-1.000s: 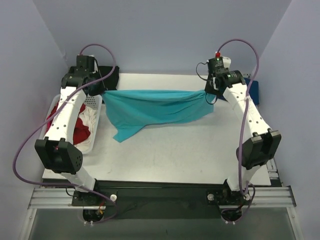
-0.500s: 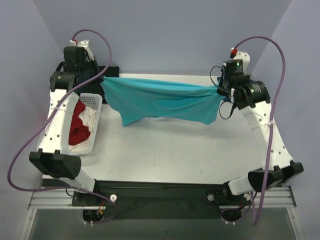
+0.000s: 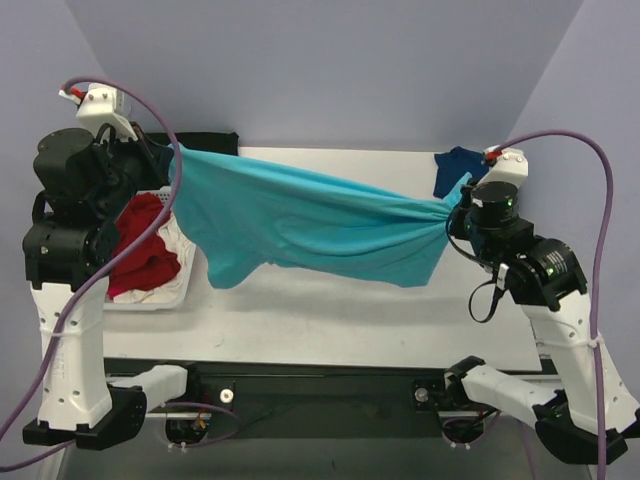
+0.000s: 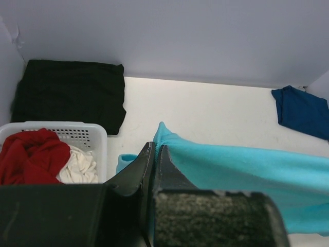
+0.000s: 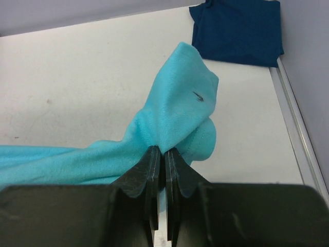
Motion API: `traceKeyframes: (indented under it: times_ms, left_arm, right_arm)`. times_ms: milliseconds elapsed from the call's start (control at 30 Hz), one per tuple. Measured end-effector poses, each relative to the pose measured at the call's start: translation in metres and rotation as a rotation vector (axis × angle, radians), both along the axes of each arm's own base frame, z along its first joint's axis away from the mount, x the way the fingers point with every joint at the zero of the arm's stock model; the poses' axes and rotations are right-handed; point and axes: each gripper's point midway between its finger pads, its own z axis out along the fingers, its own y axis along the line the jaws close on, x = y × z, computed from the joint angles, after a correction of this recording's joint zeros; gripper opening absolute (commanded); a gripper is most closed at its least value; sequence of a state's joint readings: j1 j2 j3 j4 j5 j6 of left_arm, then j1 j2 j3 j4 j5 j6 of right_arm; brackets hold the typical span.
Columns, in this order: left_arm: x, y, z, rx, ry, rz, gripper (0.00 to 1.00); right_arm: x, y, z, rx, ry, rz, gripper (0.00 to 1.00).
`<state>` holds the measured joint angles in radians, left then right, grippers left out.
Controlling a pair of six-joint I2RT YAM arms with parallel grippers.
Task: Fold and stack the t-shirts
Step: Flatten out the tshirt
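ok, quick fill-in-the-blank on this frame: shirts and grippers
1. The left gripper and right gripper are each ____ on the teal shirt.
2. The red shirt lies in the ____.
3. The navy shirt lies at the far ____ corner of the table.

Missing words: shut; basket; right.

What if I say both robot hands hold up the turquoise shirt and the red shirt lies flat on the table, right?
No: the red shirt is bunched in the white basket, the left wrist view shows. The left gripper and right gripper do hold the turquoise shirt up.
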<state>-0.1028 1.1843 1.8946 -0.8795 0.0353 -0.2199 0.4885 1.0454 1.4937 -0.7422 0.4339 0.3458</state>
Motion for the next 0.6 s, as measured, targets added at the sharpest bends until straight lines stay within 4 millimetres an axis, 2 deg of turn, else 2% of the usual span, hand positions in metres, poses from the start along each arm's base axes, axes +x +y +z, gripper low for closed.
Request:
traceKeyframes:
  times_ms: [100,167,267,333,433,533,600]
  left_arm:
    - [0.001,-0.002,-0.01,0.0,0.019,-0.009,0.0]
    - [0.011,-0.005,-0.023,-0.002,0.054,-0.02,0.0]
    - [0.042,-0.011,-0.057,-0.004,0.131,-0.032,0.0]
    - [0.066,-0.016,-0.095,-0.013,0.214,-0.04,0.0]
    - [0.103,-0.024,-0.174,-0.024,0.382,-0.047,0.0]
    - [0.129,-0.034,-0.254,-0.029,0.554,-0.054,0.0]
    - [0.146,-0.04,-0.301,-0.022,0.643,-0.057,0.0]
  right_arm:
    - [-0.004,-0.004,-0.002,0.005,-0.018,-0.013,0.0]
    - [-0.001,-0.005,-0.009,-0.005,-0.014,-0.028,0.0]
    - [0.019,-0.007,-0.041,-0.029,0.06,-0.081,0.0]
    - [0.037,-0.012,-0.072,-0.034,0.133,-0.137,0.0]
    - [0.063,-0.018,-0.139,-0.038,0.288,-0.2,0.0]
    - [0.077,-0.024,-0.2,-0.046,0.445,-0.239,0.0]
    - [0.087,-0.025,-0.227,-0.046,0.506,-0.253,0.0]
